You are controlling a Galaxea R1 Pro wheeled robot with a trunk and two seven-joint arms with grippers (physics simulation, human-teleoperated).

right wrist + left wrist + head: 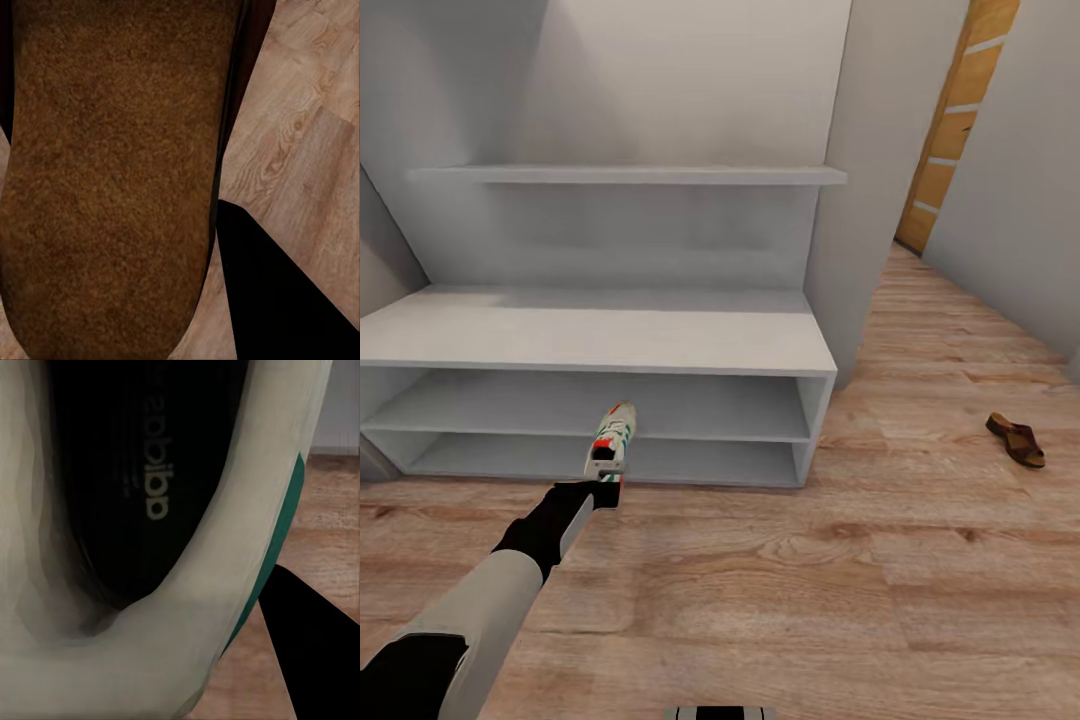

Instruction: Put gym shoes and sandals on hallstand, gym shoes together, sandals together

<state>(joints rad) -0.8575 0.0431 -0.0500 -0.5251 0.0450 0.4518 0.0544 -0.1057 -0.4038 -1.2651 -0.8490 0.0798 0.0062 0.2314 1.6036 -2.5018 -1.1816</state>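
One gym shoe [614, 432] sits clamped in our left gripper [603, 470] at lower centre-left, before the hallstand [600, 345]. We judge it light and soft-walled, best held by the heel rim. Our right gripper grasps a sandal [112, 172], stiffer-soled; another sandal [1016, 439] lies at right on the corridor floor [840, 580].

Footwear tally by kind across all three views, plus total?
White gym shoe with green stripes, held at the left gripper in front of the pale-grey hallstand: 1
Dark brown leather sandals: 2 (one on the wood-plank floor; one close up in the right wrist view)
Total: 3
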